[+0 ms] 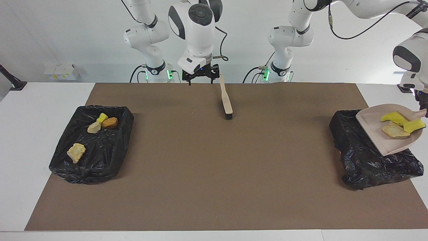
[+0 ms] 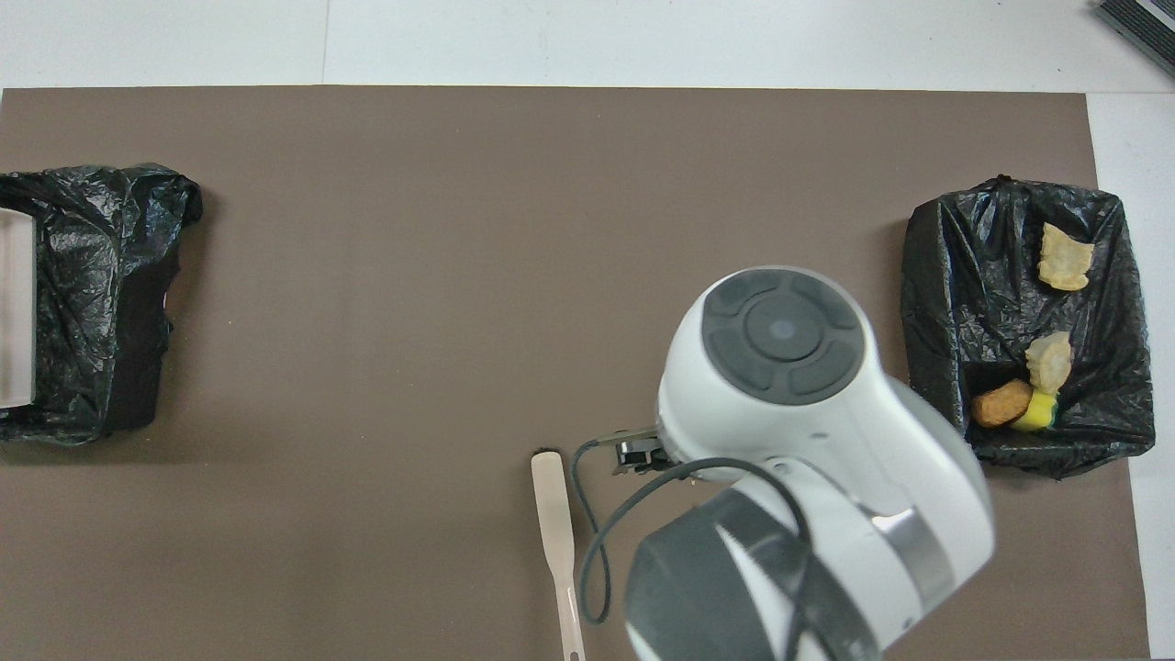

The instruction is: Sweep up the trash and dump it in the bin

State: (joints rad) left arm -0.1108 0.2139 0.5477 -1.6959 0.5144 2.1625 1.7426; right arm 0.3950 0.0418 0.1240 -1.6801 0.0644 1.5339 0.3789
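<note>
My left gripper [image 1: 422, 106], at the edge of the facing view, is shut on the handle of the beige dustpan [image 1: 378, 134]. The pan hangs tilted over the black-lined bin [image 1: 364, 160] at the left arm's end; only its edge [image 2: 13, 303] shows from overhead. In it lie three trash chunks: yellow [image 1: 394, 117], beige [image 1: 395, 130] and yellow-green [image 1: 414, 125]. The wooden brush [image 1: 227, 100] lies on the mat near the robots. My right gripper [image 1: 200, 80] hovers open beside its handle tip, holding nothing.
A second black-lined bin [image 1: 100, 157] at the right arm's end holds several chunks [image 1: 76, 152]. From overhead, the right arm's body [image 2: 780, 413] covers the mat beside the brush [image 2: 555, 523]. The brown mat [image 1: 214, 174] spans the table.
</note>
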